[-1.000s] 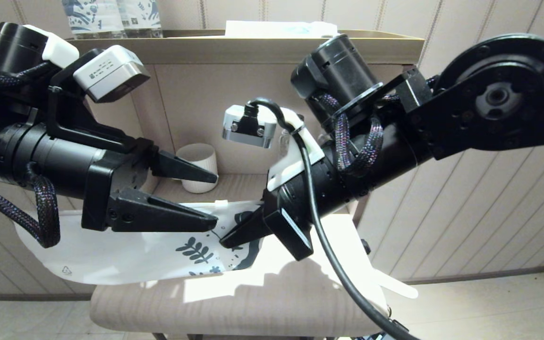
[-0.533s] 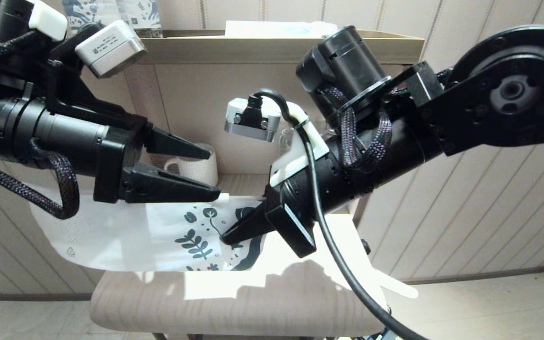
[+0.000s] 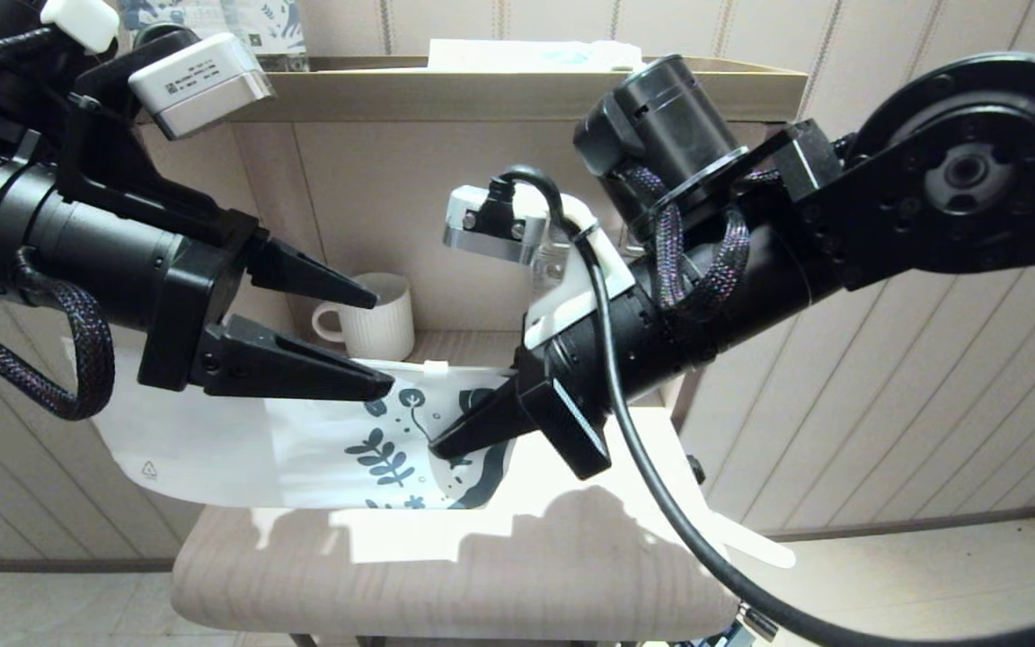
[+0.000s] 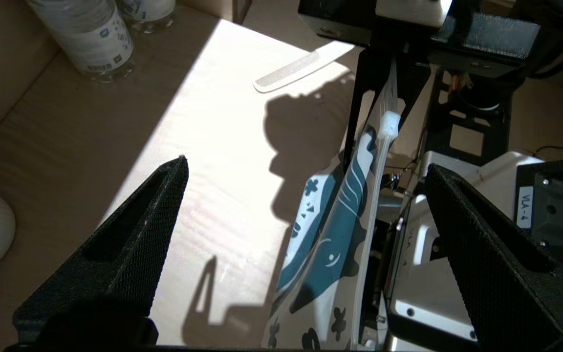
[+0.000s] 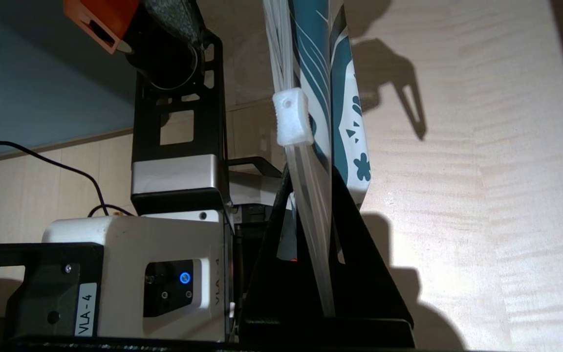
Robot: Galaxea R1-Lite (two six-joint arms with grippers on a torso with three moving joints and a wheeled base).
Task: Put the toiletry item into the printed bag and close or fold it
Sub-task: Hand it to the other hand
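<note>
The right hand (image 3: 435,447), fingers clamped together, grips the leaf-printed end of the flat white plastic bag (image 3: 302,440) and holds it above the sunlit wooden bench (image 3: 571,467). The left hand (image 3: 374,341), fingers spread wide and empty, sits just over the bag's top edge. The slim white comb-like stick (image 4: 293,71) lies on the bench beyond the bag, apart from it

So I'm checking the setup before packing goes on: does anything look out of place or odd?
Yes. The toiletry item lies at the table's right edge, its end sticking out past it, still outside the printed bag. The right hand holds the bag up by its printed end; the left hand is open beside it.
</note>
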